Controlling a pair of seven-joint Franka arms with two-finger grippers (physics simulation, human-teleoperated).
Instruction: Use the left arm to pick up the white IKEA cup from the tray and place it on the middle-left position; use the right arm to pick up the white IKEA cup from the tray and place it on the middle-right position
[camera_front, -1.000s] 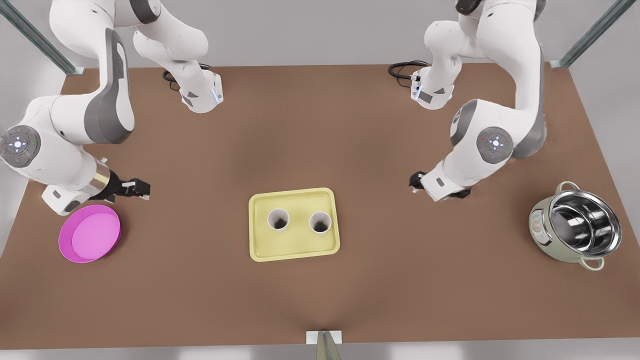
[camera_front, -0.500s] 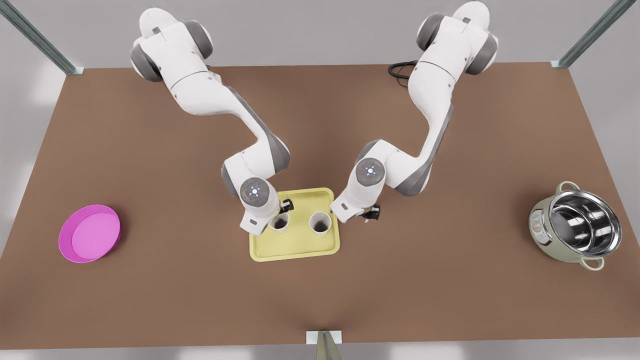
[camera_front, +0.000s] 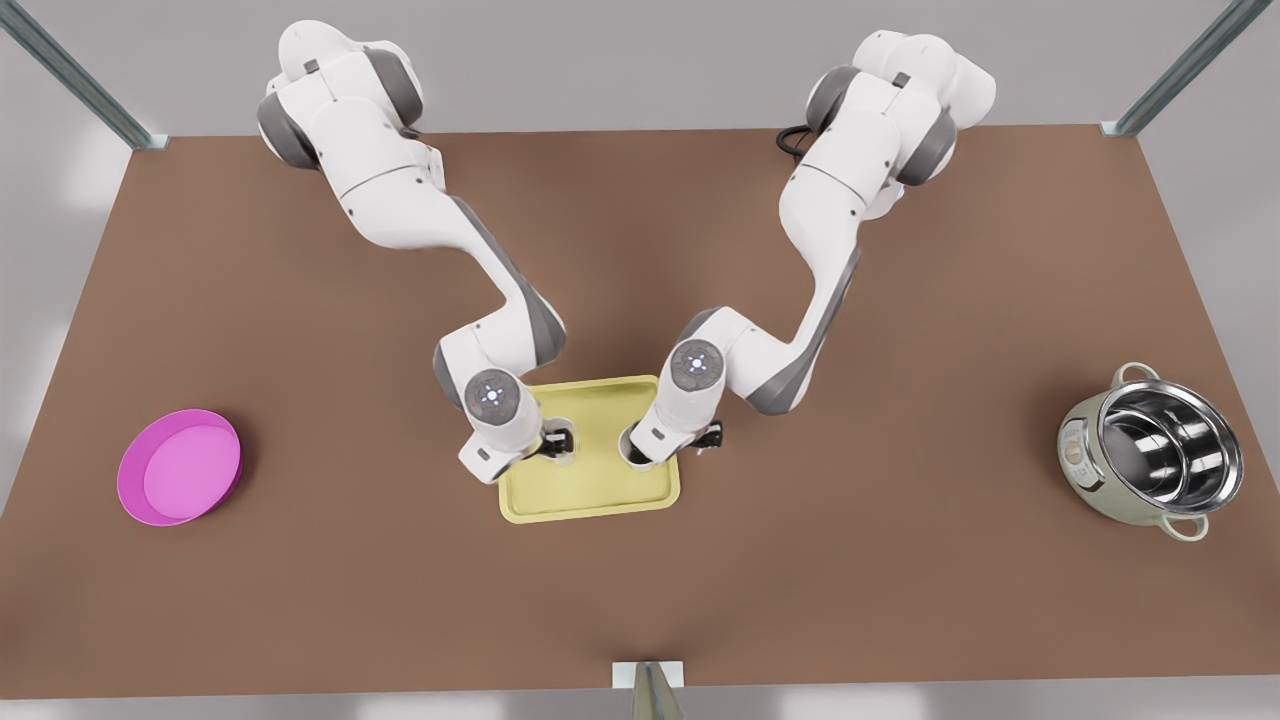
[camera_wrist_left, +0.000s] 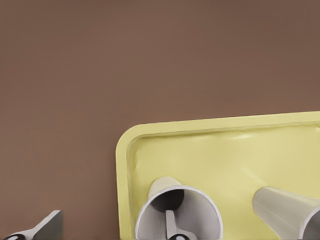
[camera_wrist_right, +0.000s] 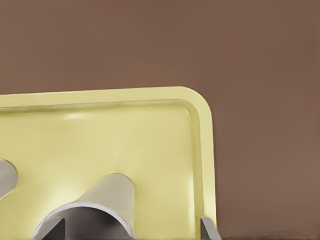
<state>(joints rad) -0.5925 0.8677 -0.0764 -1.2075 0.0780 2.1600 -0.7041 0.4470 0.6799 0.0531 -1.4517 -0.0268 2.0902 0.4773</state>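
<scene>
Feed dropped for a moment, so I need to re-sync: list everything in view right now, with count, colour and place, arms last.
tray: one, pale yellow, middle of the table.
white cups: two, upright on the tray; one toward the front view's left, one toward its right.
pink dish: one, magenta, near the table's edge at the front view's left.
pot: one, pale green body with a steel inside, at the front view's right.
table: one, brown.
cable: one, black, at the far edge by the right arm's base.
left gripper: at the left-hand cup, one finger inside its rim, one outside.
right gripper: at the right-hand cup, fingers astride its wall.
</scene>
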